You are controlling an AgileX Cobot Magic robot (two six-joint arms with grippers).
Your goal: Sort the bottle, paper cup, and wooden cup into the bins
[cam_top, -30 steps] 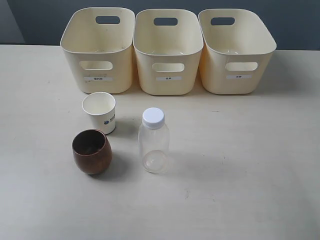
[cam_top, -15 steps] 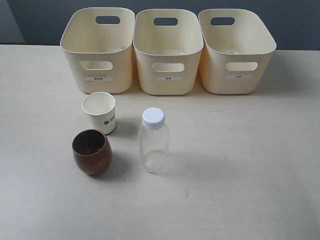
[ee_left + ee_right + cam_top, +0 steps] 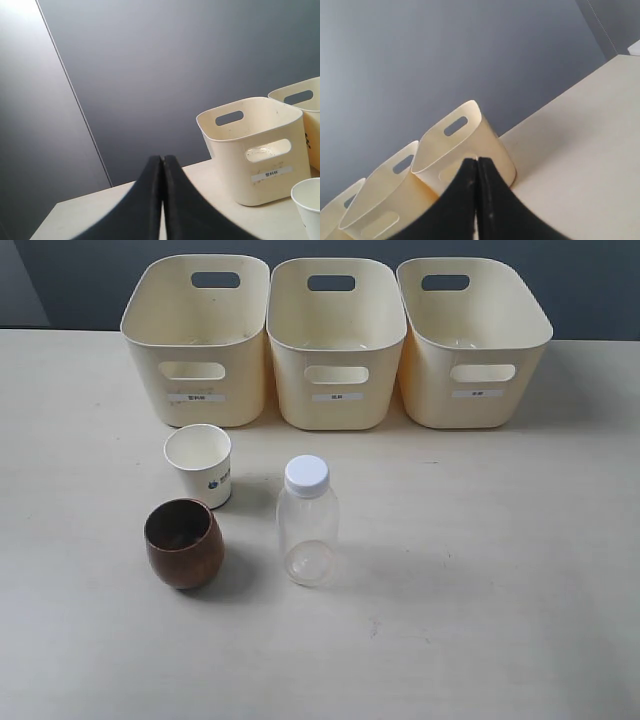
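A clear bottle [image 3: 307, 523] with a white cap stands upright in the middle of the table. Left of it sit the white paper cup [image 3: 199, 464] and, nearer the front, the brown wooden cup [image 3: 184, 543]. Three cream bins stand in a row at the back: left bin [image 3: 196, 338], middle bin [image 3: 336, 342], right bin [image 3: 470, 340]. Neither arm appears in the exterior view. The left gripper [image 3: 162, 159] is shut with nothing in it, facing the left bin [image 3: 255, 150] and the paper cup's rim [image 3: 307, 205]. The right gripper [image 3: 477, 161] is shut and empty, facing the bins [image 3: 465, 145].
A dark grey wall runs behind the table [image 3: 480, 570]. The bins look empty from above. Small white labels mark each bin's front.
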